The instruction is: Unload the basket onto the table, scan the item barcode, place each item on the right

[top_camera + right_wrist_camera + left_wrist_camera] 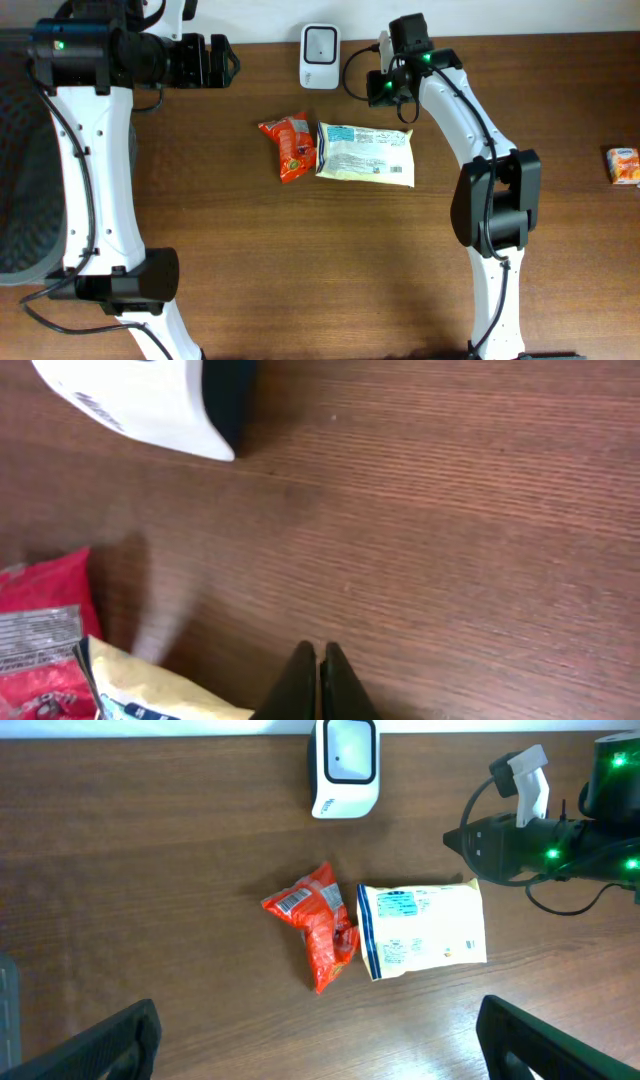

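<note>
Cream-yellow flat plastic packet (365,153) lies mid-table (300,260), long axis running arm to arm, against a red crinkled snack bag (290,147). The right tool (319,660), clenched empty, hovers just past its far edge, nearer than the released left tool (228,62)

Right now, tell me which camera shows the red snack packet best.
The left wrist view: the red snack packet lies whole and large mid-frame, its barcode label facing up. The overhead view shows it whole too, but smaller. The right wrist view catches only a cut-off part at the left edge.
</note>
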Robot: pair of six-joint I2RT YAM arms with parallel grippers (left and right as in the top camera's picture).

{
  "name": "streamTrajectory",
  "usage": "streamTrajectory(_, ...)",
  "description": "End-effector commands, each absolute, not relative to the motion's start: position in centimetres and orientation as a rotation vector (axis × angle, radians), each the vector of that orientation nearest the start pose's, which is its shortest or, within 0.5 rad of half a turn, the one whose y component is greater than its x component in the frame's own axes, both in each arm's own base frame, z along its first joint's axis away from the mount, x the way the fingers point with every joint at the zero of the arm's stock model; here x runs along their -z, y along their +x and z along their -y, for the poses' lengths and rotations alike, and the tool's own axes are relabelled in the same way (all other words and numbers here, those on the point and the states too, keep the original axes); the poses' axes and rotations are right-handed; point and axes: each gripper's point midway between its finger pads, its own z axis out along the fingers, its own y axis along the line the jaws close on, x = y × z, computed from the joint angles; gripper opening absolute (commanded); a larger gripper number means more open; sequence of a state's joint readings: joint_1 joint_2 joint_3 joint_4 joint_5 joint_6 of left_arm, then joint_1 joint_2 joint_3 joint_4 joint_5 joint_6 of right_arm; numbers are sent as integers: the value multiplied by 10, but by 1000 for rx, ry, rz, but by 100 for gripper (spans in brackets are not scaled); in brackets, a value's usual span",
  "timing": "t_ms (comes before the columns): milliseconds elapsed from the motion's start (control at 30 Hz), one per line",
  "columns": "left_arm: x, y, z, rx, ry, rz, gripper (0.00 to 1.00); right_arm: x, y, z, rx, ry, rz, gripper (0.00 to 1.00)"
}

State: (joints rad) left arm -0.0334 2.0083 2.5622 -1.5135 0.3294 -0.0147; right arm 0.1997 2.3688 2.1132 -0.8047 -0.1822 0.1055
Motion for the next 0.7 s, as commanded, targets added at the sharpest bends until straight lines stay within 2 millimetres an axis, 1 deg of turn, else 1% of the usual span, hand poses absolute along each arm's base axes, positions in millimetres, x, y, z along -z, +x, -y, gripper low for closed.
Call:
streamTrajectory(0,-346,440,69,428,180,-2482,99,-51,556,-135,-286,-159,-2717,4)
streamTrajectory(33,-346,440,69,428,180,-2482,99,-39,545,-133,-280,-155,-2776,4)
streamTrajectory(67,-346,440,69,428,180,-2482,99,-32,534,-131,-274,-153,-2827,4)
streamTrajectory(100,-346,441,69,428,180,-2481,99,-28,526,-129,-269,-151,-2867,4)
streamTrajectory(167,-346,440,69,428,180,-2482,99,-24,501,-126,-263,-147,-2970,4)
streamTrajectory(233,-346,441,69,428,180,-2481,99,-21,470,-122,-262,-140,-3101,4)
streamTrajectory(267,-346,441,69,428,180,-2481,99,-22,450,-121,-280,-133,-3180,4)
streamTrajectory(300,-346,440,69,428,180,-2482,99,-24,439,-123,-309,-128,-3223,4)
streamTrajectory(333,-346,440,69,428,180,-2482,99,-29,424,-126,-366,-125,-3279,4)
streamTrajectory(367,-346,440,69,428,180,-2482,99,-34,413,-131,-432,-145,-3311,4)
streamTrajectory(400,-346,440,69,428,180,-2482,99,-45,400,-139,-539,-194,-3338,4)
streamTrajectory(433,-346,440,69,428,180,-2482,99,-55,391,-143,-606,-215,-3350,5)
streamTrajectory(467,-346,441,69,428,180,-2481,99,-64,389,-142,-604,-224,-3349,8)
streamTrajectory(500,-346,441,69,428,180,-2481,99,-68,390,-142,-604,-251,-3332,13)
streamTrajectory(533,-346,441,69,428,180,-2481,99,-72,395,-141,-594,-319,-3295,33)
streamTrajectory(567,-346,440,69,428,180,-2482,99,-73,399,-137,-546,-369,-3274,84)
streamTrajectory(600,-346,440,69,428,180,-2482,99,-71,402,-132,-489,-412,-3263,97)
streamTrajectory(633,-346,440,69,428,180,-2482,99,-67,407,-123,-403,-481,-3245,99)
streamTrajectory(667,-346,440,69,428,180,-2482,99,-65,412,-119,-356,-546,-3217,99)
